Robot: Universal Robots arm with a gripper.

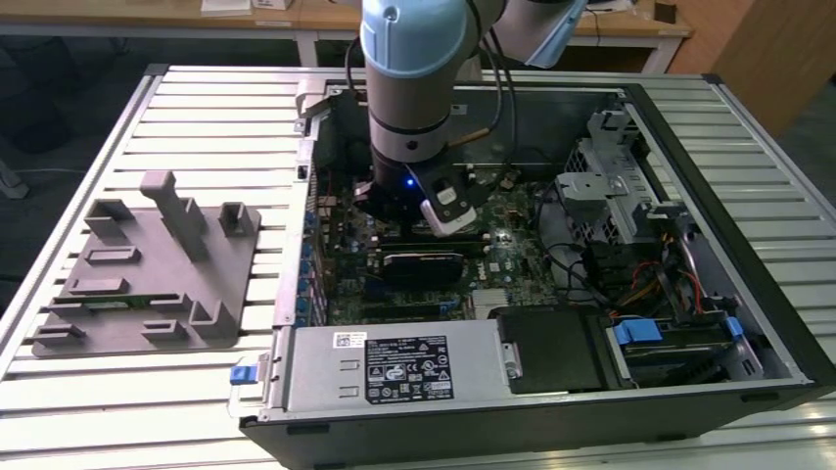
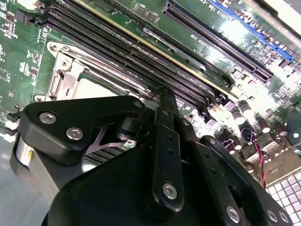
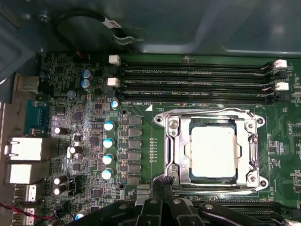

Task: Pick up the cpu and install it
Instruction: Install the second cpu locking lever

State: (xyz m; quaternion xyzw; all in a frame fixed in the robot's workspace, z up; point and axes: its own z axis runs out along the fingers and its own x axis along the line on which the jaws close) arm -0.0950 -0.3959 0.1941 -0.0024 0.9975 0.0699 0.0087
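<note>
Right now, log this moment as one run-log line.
arm: inside open computer case, over motherboard | cpu: seated in socket frame | gripper: beside socket, holding nothing visible

exterior view looks down from high — both wrist views hug the motherboard.

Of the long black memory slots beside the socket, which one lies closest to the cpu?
The slot bordering the socket frame holding the cpu; the others lie farther off.
</note>
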